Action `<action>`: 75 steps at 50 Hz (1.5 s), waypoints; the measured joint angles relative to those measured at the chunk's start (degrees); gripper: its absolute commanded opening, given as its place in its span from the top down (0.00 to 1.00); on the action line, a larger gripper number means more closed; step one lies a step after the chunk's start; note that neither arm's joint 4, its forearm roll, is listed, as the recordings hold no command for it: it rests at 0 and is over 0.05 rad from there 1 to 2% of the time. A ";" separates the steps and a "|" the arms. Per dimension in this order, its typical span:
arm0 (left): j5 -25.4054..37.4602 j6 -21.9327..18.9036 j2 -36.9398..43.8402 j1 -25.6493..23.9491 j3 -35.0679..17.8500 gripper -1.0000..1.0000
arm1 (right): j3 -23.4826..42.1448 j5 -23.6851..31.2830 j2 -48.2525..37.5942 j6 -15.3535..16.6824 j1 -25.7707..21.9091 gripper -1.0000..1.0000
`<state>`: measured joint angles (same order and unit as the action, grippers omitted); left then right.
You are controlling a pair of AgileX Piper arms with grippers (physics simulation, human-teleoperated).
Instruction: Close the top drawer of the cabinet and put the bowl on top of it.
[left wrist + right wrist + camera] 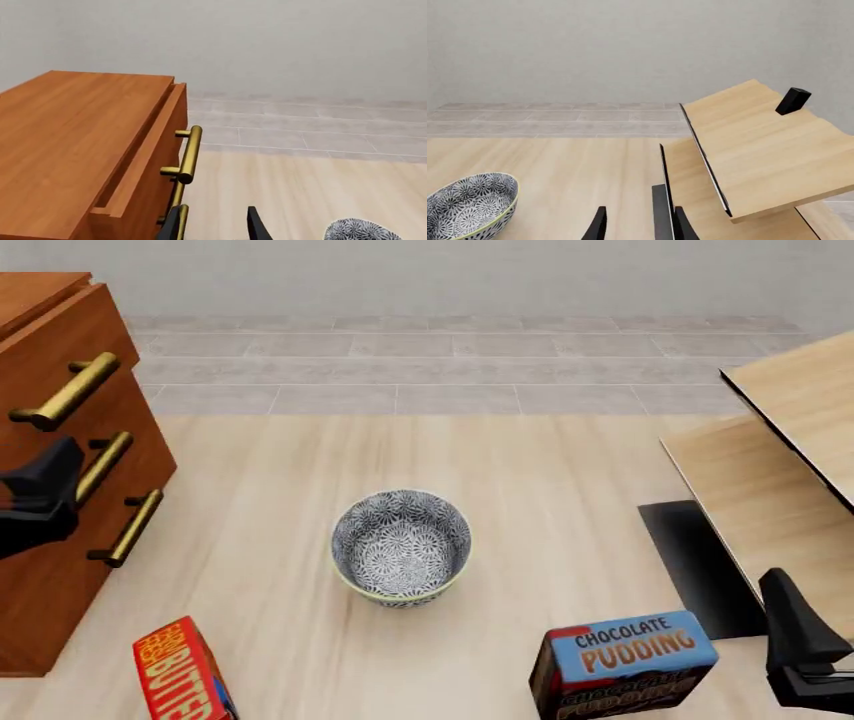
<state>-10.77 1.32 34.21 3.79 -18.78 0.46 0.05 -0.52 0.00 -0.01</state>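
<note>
— What does your left wrist show?
— My left gripper [215, 226], jaws apart and empty, below the top drawer [150, 150], which stands a little out from the cabinet [60, 140].
— And the front?
— The bowl [400, 545] sits mid-floor. My right gripper [801, 650] idles.
— Right wrist?
— Its jaws are parted, empty.
— Advice?
— Push the drawer front squarely, beside the handle [189, 154].

Open tabletop all round the bowl [400, 545]. Top drawer [143, 150] ajar, handle [188, 154] jutting past the cabinet [47, 570] front. Butter box [184, 672] and pudding box [630, 662] crowding the near edge; pale shelving [781, 470] blocking the right.
</note>
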 measured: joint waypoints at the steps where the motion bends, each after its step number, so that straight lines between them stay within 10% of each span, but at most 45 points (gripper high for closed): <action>1: -0.31 -0.03 0.26 0.11 0.11 0.00 | 0.00 0.00 0.00 0.00 0.00 0.00; 75: -13.59 1.65 15.77 12.93 0.26 0.00 | 0.00 0.00 0.00 0.00 0.00 0.00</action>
<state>-24.36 2.97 49.99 16.72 -18.52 0.46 0.05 -0.52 0.00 0.00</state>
